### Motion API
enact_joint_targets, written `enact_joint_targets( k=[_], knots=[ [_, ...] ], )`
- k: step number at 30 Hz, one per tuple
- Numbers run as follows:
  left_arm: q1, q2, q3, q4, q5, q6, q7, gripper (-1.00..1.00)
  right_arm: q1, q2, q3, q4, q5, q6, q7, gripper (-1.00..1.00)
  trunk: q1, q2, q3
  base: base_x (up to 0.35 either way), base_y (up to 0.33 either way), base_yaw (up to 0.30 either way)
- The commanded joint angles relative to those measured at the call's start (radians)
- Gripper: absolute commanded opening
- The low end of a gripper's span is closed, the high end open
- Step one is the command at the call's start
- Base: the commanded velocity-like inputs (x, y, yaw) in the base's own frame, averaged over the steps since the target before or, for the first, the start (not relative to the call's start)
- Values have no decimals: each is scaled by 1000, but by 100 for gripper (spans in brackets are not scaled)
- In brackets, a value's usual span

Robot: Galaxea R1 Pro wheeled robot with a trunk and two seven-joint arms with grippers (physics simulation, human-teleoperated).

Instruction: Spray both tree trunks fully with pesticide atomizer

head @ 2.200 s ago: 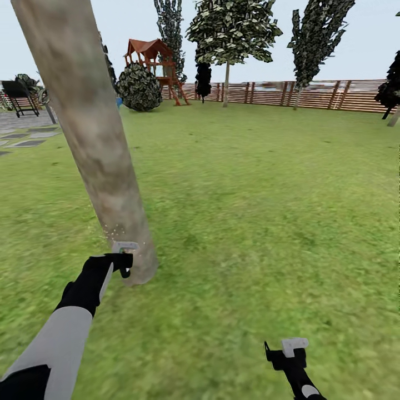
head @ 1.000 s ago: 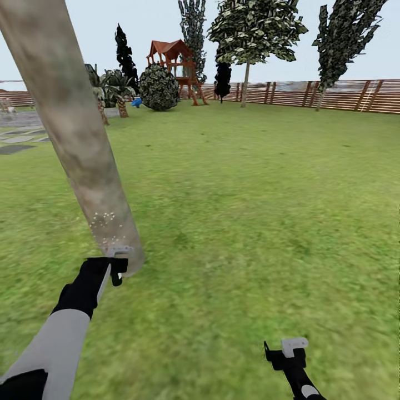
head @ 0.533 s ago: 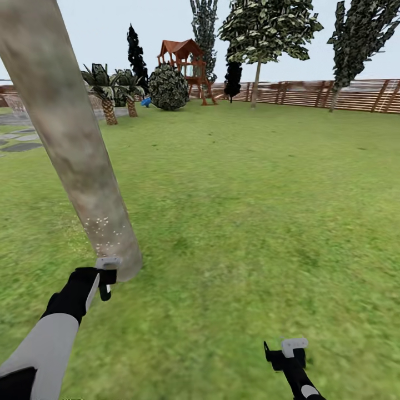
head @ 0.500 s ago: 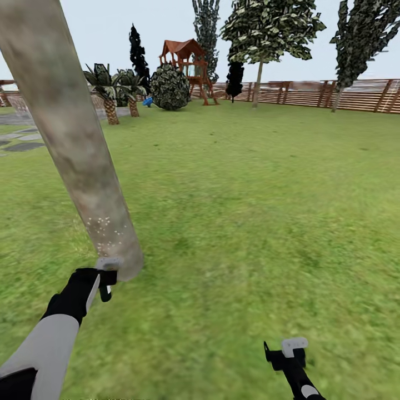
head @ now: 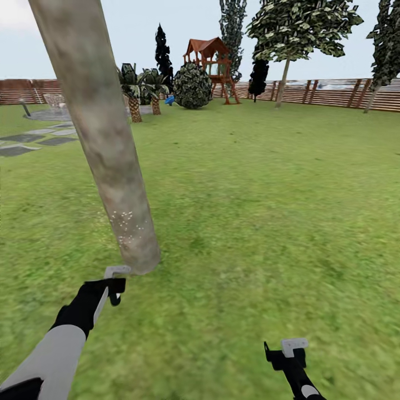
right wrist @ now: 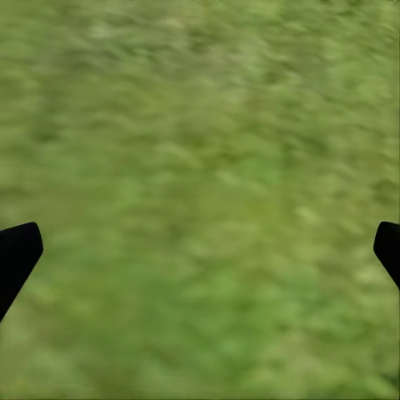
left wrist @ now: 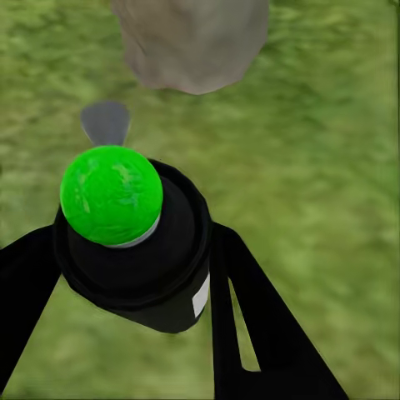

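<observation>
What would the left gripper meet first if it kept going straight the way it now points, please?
Most likely the base of the tree trunk. The left gripper, shut on the pesticide atomizer, aims at it over a short strip of lawn. Depth is unclear, so it might graze grass first.

Backyard garden, wide lawn [head: 250,194], slat wood fence [head: 333,93], playset [head: 208,61], trees, stepping stones [head: 33,141]
</observation>
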State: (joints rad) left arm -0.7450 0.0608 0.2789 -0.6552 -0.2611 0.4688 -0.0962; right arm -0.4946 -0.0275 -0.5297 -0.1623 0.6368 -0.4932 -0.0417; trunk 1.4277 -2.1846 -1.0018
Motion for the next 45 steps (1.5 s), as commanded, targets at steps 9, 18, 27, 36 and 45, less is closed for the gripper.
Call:
enact_joint_targets(
  k=[9,18,27,36,45],
  knots=[
    [-1,0,5,51,-10,-57,48,-100,-1,0,-6,1,11,-4,-4,100,0,0,-1,86,-209,4],
    [11,7,12,75,-4,-70,51,-100,-1,0,-6,1,11,-4,-4,100,0,0,-1,141,-256,0],
    [24,-1,13,91,0,-71,50,-100,-1,0,-6,1,11,-4,-4,100,0,0,-1,156,-256,164],
    [24,-4,16,112,2,-70,50,-100,-1,1,-6,2,9,-4,-4,100,0,0,-1,163,-254,167],
    [24,-16,10,107,-4,-121,48,-100,0,-2,-6,62,10,-5,-7,100,0,0,-1,158,-251,1]
  ],
)
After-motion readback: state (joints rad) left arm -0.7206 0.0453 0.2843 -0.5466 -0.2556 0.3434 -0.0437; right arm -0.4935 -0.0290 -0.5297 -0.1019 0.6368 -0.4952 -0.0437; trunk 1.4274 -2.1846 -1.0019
